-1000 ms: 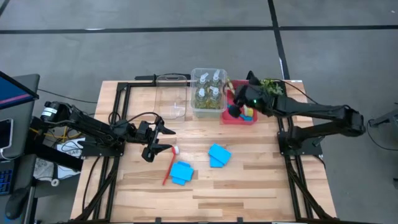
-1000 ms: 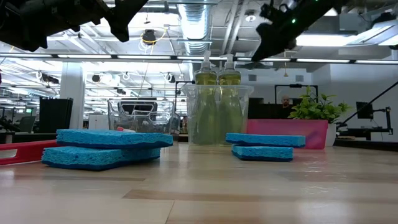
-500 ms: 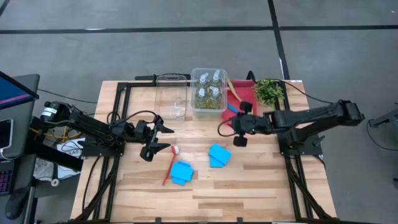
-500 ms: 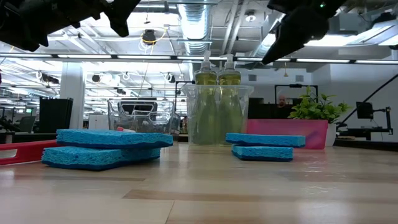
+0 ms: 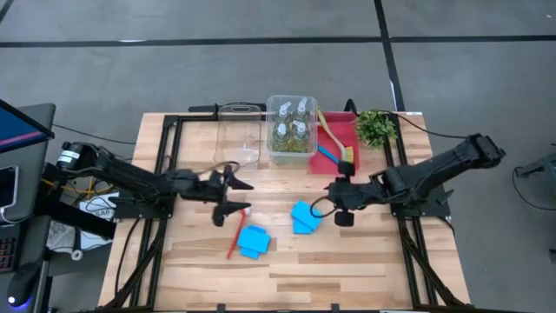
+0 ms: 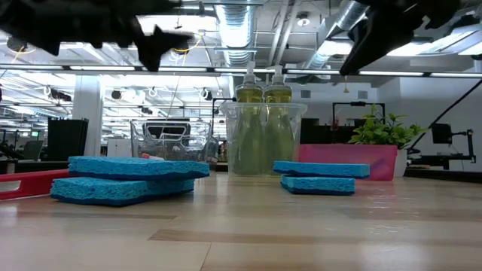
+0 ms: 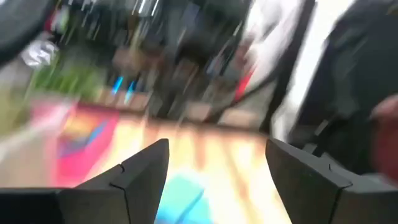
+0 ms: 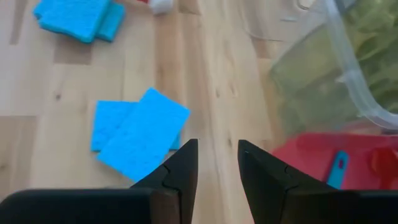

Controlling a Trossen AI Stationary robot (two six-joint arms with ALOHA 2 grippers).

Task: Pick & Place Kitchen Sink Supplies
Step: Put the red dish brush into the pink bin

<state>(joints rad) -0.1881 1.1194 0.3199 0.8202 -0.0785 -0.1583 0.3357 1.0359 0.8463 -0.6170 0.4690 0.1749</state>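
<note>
Left gripper (image 5: pixel 233 193): jaws apart and holding nothing, above the desk (image 5: pixel 365 261); the left wrist view is smeared, so little past the fingers can be made out.
Right gripper (image 5: pixel 340 202): jaws part-way apart with a narrow gap, nothing between them.
Red brush (image 5: pixel 235 232): flat on the desk just beyond the left jaws, its whitish head nearest them; the handle's far end is tucked by a sponge pile.
Sponges near left (image 5: pixel 253 241): two blue squares stacked, a little past the left jaws.
Sponges near right (image 5: pixel 306 216): two overlapping blue squares just ahead of and below the right jaws; the lower one is mostly covered.
Bottles (image 5: pixel 292 127): four, standing in a clear bin (image 5: pixel 290 156), well behind both jaws; in the low view only two necks show.
Red bin (image 5: pixel 340 136): holds a blue brush (image 5: pixel 328 155) and a yellow-green brush (image 5: pixel 332 141); in the right wrist view it is cut off at the edge.
Empty clear bin (image 5: pixel 239 135): beside the bottles, faint against the wood.
Plant (image 5: pixel 375 127): at the desk's far corner.
</note>
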